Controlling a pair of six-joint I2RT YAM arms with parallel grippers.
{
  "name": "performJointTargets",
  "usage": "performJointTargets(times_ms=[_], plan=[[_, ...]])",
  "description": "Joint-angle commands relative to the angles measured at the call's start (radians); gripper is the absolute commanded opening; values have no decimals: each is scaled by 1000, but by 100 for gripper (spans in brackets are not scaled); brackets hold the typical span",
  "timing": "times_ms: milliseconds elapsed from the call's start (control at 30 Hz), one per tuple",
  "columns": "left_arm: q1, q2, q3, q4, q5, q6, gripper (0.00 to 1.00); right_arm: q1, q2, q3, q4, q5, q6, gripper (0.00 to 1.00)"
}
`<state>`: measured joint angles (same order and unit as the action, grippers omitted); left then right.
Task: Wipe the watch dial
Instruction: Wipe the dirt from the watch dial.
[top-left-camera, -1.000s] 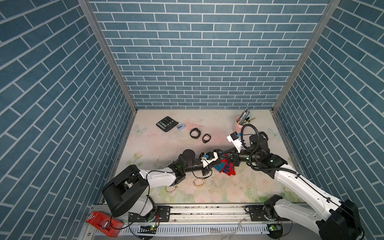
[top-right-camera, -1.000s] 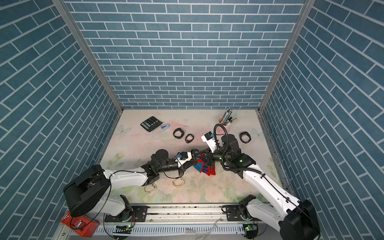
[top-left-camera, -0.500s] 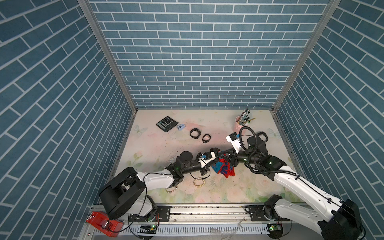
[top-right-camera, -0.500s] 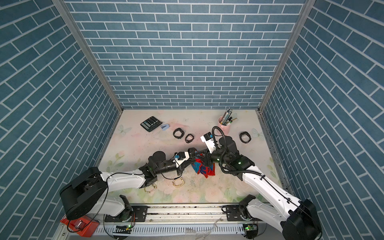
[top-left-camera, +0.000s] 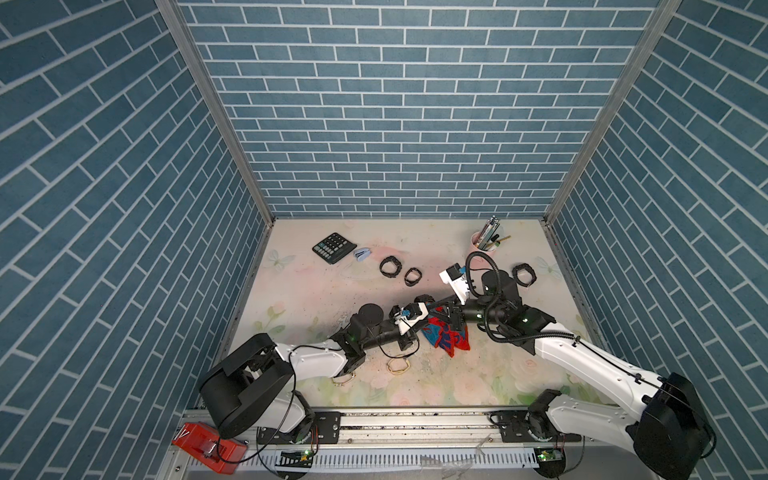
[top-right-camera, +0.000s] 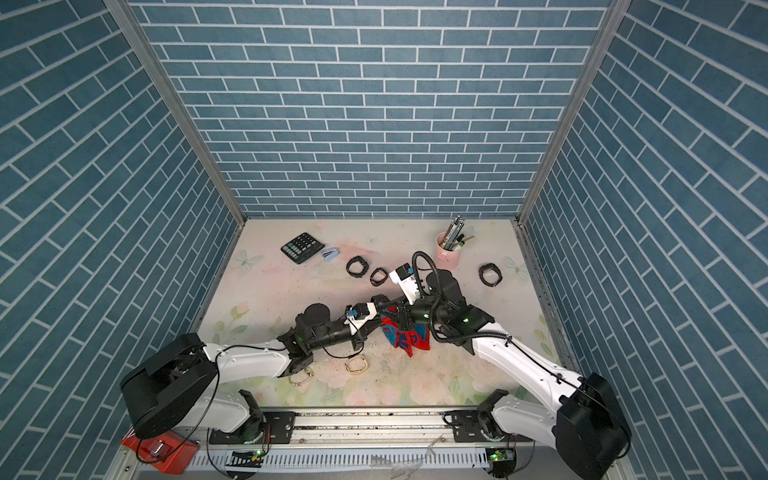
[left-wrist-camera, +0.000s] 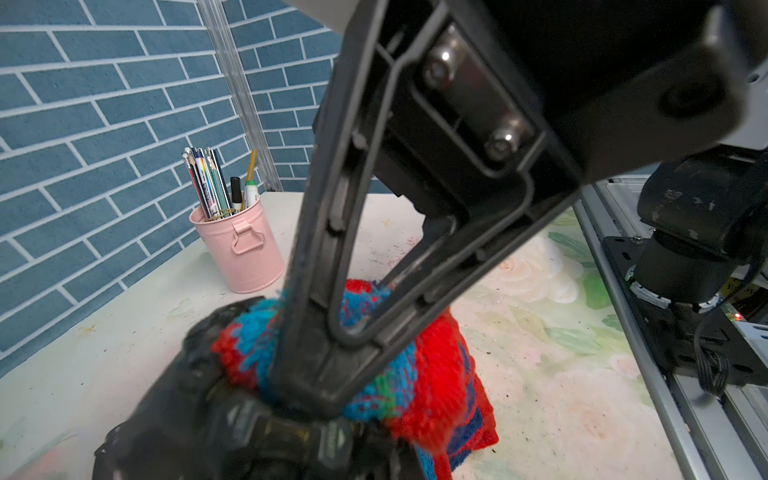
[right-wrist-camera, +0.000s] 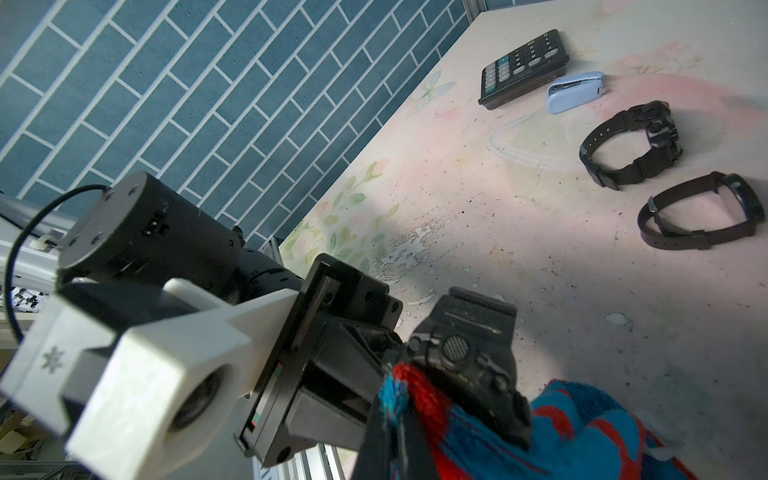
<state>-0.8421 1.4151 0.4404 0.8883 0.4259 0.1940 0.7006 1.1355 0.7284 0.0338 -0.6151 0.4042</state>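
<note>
**A:** The right tool (left-wrist-camera: 307, 395) is clamped hard on that red-and-blue towel (left-wrist-camera: 436, 365). Its jaws are pinched together on a fold, and the rest trails down toward the tabletop (top-left-camera: 316, 299).

**B:** And the left tool (right-wrist-camera: 390, 353)?

**A:** Clenched too, on the black watch (right-wrist-camera: 461, 353). It seems to have it by the side of the case near the strap, though I can't make out exactly where the fingers bite.

**B:** Where is the watch?

**A:** Held up over about the middle of the tabletop, I'd say, with the two tools nose to nose. The spare watches (right-wrist-camera: 631, 145) lie further back toward the far edge, and the pink pen pot (left-wrist-camera: 237, 249) stands near the far right corner.

**B:** Can you see the dial?

**A:** No, the towel is bunched right against it and covers the face.

**B:** What could go wrong?

**A:** Mostly the hold, I reckon. The watch is gripped from one side only, so a firm rub across the face could twist it in the left tool or push it out, and it would drop. The tools are also so close that a wide stroke could knock one against the other. If the fold slides off the right tool's tips, bare plastic would rub the glass instead of cloth. The hanging end might also drag grit up from the tabletop.
</note>
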Motion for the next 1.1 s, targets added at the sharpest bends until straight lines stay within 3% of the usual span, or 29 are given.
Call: performJointTargets(times_ms=[0,133,267,500,733,933,1067], plan=[[-15,-16,20,157,50,19,2,27,10,-1,-45,97,0,0],[-15,-30,15,157,43,24,2,25,-21,-22,-120,278,-26,0],[-15,-54,14,138,54,38,2,25,-38,-26,-127,320,-1,0],[-15,-67,12,134,65,44,2,23,-37,0,-5,177,124,0],[-15,-42,12,180,67,28,2,26,34,-24,301,-24,260,0],[-15,-40,14,206,57,20,2,34,98,-66,336,-9,282,0],[-14,-53,-5,226,21,21,2,35,56,-100,223,16,203,0]])
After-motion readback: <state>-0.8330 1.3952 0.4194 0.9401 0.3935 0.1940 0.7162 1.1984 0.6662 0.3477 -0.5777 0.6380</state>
